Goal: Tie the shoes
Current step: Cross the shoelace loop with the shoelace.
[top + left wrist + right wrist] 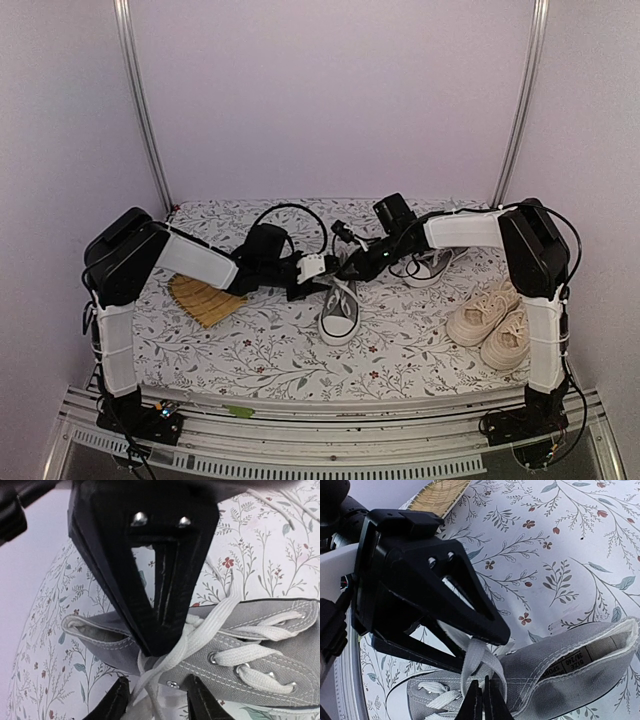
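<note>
- Roughly at the middle of the table (270, 350), both arms reach inward and meet just above the collar of a grey sneaker (340, 312), which stands upright with its white toe cap toward the near edge.
- The right claw (483, 702) is closed, its two fingertips pressed together with a flat strand of the white lace (210, 630) pinched between them, just above the shoe's top eyelets.
- The left claw (157, 705) is spread apart. The lace runs through the gap between its fingers, and neither finger visibly presses on it.
- The two claws sit tip to tip, nearly touching, over the shoe's open mouth.
- The lace is threaded through the eyelets lower down but hangs loose at the top, not knotted.
- A second grey sneaker (428, 266) lies farther back and to the right, beneath the right arm.
- The cream pair (495, 315) stands side by side near the table's right edge, well apart from both claws.
- A woven mat (205, 298) lies on the left, under the left arm.
</note>
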Motion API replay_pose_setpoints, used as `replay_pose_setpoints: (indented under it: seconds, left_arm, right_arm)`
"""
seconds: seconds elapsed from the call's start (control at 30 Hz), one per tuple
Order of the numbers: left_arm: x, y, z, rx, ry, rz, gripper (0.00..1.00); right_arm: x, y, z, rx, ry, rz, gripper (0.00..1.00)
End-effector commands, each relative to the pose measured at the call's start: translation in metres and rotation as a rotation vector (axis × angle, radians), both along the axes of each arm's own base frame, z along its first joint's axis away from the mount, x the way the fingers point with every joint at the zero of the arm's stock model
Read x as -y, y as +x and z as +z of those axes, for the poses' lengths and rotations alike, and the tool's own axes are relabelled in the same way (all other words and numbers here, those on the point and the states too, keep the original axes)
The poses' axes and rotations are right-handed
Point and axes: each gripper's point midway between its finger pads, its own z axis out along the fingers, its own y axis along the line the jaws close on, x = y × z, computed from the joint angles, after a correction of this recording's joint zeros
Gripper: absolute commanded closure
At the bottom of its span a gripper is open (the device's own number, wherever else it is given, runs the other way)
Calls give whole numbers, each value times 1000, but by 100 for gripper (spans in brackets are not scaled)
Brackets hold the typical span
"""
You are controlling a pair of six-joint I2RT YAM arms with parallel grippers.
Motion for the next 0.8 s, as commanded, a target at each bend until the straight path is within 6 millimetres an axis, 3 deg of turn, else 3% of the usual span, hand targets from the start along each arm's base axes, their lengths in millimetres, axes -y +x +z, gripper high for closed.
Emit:
replay_pose_setpoints:
  seconds: [0.0,0.27,0.5,0.77]
  left_arm:
    - [-5,2,-1,74,132,-33,58]
    - [4,6,0,115,100,-7,68]
    - [8,12,5,141,59,36,100]
    - [14,5,17,63,-17,35,100]
  right_arm:
    - [-3,-4,0,-36,12,36,94]
    - [-5,-3,-9,-54,-3,42,91]
    - [-8,-2,-19,-34,-46,43,87]
    - [-9,-7,-20,-33,-43,68,82]
